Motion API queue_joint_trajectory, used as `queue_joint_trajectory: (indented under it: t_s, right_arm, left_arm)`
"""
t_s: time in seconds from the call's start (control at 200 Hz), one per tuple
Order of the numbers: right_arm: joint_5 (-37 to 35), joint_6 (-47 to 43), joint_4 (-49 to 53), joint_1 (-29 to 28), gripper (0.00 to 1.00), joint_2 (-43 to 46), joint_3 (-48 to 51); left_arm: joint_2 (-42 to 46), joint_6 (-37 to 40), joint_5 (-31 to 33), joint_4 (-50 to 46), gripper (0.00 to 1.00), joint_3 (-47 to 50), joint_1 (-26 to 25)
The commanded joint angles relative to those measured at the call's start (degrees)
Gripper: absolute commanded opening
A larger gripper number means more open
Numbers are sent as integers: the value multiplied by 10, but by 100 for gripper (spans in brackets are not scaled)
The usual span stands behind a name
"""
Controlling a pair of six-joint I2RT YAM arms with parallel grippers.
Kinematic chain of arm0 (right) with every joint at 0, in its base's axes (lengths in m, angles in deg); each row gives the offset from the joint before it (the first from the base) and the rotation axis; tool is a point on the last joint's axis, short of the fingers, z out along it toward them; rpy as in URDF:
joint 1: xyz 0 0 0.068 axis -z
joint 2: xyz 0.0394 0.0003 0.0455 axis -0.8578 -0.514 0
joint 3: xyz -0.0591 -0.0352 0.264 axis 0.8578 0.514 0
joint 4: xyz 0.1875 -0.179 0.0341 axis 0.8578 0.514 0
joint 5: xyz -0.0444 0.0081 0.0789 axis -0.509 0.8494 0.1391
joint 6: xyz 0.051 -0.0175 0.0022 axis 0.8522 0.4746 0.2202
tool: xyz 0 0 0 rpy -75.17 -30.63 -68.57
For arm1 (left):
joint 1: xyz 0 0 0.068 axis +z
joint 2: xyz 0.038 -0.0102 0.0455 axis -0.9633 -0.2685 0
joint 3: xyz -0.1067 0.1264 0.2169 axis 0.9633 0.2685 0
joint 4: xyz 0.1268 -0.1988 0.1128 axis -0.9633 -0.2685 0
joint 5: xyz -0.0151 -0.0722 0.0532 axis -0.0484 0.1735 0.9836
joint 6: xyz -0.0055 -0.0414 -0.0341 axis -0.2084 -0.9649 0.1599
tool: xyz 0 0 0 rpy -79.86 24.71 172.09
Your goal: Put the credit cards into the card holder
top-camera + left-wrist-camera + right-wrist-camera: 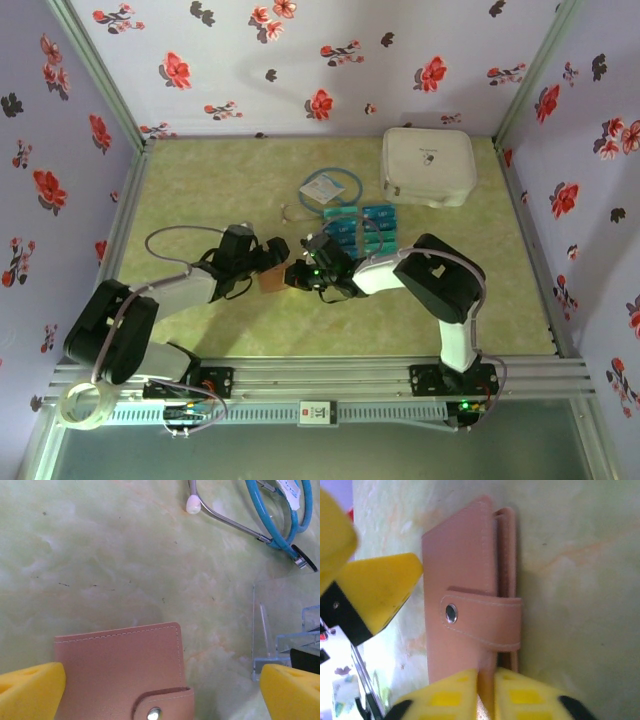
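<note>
My right gripper (486,682) pinches one edge of the small, flat reddish-brown leather card holder (465,570). My left gripper (160,692) stands wide, the holder between its fingers. The thin blue and teal credit cards (362,228) lie near the holder, beyond it and rightward.

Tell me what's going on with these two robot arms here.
The right hand is shut on the edge of the brown card holder, whose strap is snapped closed. The left hand hangs wide open above it. The teal credit cards sit in a cluster beyond it.
</note>
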Motion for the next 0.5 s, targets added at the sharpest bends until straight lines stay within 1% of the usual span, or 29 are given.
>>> queue_joint_trajectory:
  t_s: [0.0, 0.075, 0.175, 0.35, 0.49]
  right_arm:
    - [5, 14, -43, -3, 0, -7, -4]
    - [9, 14, -42, 1, 0, 5, 2]
    - [12, 6, -29, 9, 0, 40, 15]
    - [16, -37, 37, 23, 0, 125, 21]
    - [17, -59, 79, 35, 0, 185, 19]
  left_arm:
    - [-13, -19, -5, 22, 100, 6, -11]
    - [-5, -12, -4, 6, 100, -5, -10]
    - [18, 9, 0, -42, 100, -34, 1]
    - [65, 48, -1, -132, 100, -81, 45]
    - [94, 58, -38, -154, 100, -91, 90]
